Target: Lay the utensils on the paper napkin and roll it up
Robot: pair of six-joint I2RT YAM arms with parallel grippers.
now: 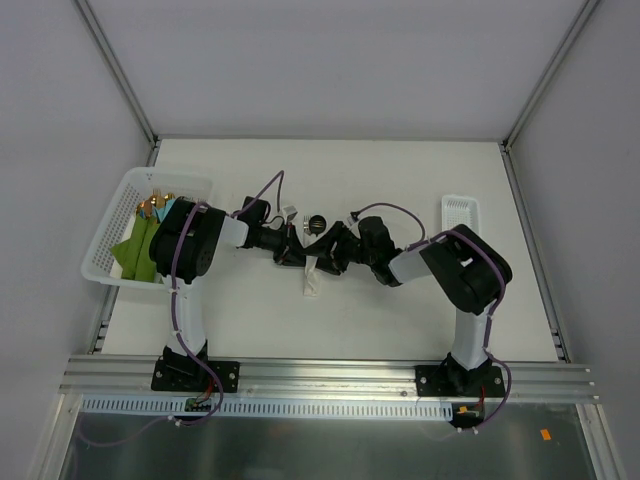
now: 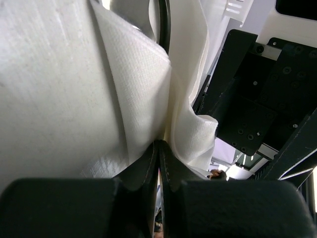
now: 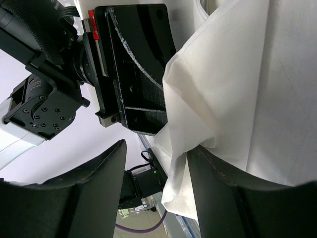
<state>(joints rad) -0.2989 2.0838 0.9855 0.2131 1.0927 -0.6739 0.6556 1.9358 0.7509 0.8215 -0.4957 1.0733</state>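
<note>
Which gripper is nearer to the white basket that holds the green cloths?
Left. The left gripper, shut on the napkin at mid-table, is on the side of the basket. The right gripper is open just beyond it, on the napkin's far side from the basket.

Left arm tight around paper napkin (image 1: 311, 281), right arm open; basket (image 1: 105, 225) left.

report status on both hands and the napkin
Left hand shut on napkin. Right hand open, napkin edge hanging between its fingers. Napkin bunched, not yet rolled. Hands crowd each other.
</note>
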